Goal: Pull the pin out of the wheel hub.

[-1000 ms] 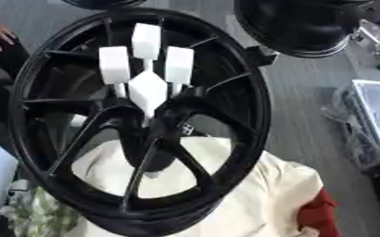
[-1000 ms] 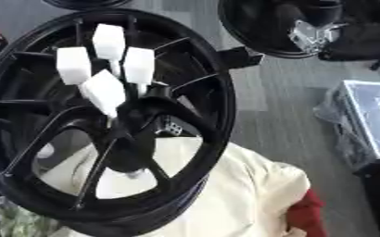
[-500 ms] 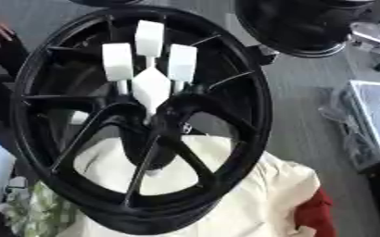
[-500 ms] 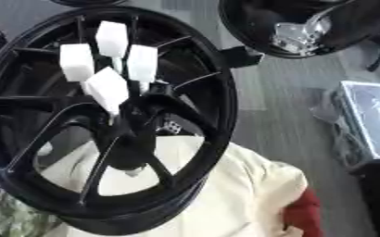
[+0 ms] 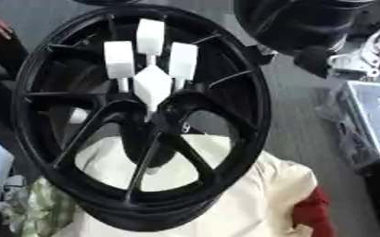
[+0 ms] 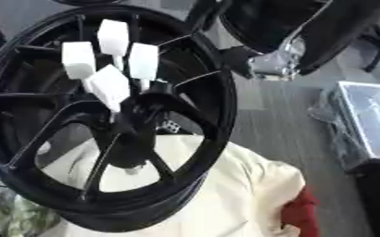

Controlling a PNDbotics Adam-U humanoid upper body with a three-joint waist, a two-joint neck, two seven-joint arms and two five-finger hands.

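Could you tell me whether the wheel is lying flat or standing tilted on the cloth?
Tilted. The black wheel stands on its lower rim on the cream cloth, its spoked face turned toward the camera.

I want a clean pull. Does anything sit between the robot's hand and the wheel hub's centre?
Yes: white blocks on thin stems cluster before the wheel hub's centre. The pin itself I cannot make out. A black-and-silver arm hangs upper right, clear of the rim.

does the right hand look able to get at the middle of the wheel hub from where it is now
Probably not. The right hand hangs open at the upper right, out past the rim, and white blocks sit before the centre of the wheel hub. The pin itself cannot be made out.
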